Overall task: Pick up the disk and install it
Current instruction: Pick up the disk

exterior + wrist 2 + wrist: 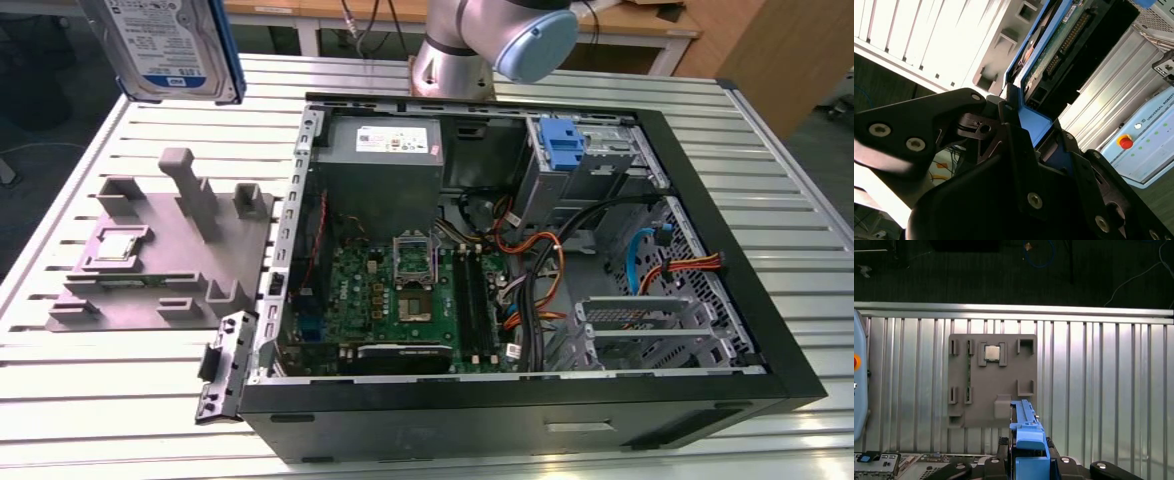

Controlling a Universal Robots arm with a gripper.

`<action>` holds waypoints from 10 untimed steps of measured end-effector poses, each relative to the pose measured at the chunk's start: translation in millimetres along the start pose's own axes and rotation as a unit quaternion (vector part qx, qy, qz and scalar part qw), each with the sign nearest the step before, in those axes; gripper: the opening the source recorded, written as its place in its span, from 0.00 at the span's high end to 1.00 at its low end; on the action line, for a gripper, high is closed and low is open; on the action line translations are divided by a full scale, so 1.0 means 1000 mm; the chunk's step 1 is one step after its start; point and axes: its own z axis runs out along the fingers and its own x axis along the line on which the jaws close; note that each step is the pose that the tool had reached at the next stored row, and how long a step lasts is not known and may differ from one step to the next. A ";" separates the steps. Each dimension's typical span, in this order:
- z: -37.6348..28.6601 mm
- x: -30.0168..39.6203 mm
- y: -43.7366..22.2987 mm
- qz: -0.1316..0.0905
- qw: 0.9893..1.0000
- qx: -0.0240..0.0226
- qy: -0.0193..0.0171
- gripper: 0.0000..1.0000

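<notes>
The top edge of the exterior view cuts off the disk point(167, 45). I get only its lower part, with the white-and-blue label and one blue side rail. It hangs in the air above the far end of the worktop point(120, 400), at the exterior view's left.

In the second wrist view the gripper point(1034, 132) crowds the foreground. Its black fingers point(1016, 145) are closed on the blue rail at the disk's end. The disk runs away from them with its circuit-board face toward the camera, and the gripper body hides the clamped end.

In the first wrist view I see the disk edge-on, only the blue rail rising out of the gripper. The grey fixture point(989, 385) lies below it on the worktop, with a chip point(992, 353) seated in one pocket.

The open computer case point(534, 400) sits well apart from the disk, toward the exterior view's right. The arm point(501, 35) stands beyond its far wall, cropped above.
</notes>
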 end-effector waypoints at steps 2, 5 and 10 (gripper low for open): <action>0.0000 0.0000 -0.0015 0.000 1.000 0.000 0.000 0.64; -0.0001 0.0000 -0.0035 0.000 1.000 0.000 0.000 0.64; -0.0001 0.0000 -0.0076 0.000 1.000 0.000 0.000 0.64</action>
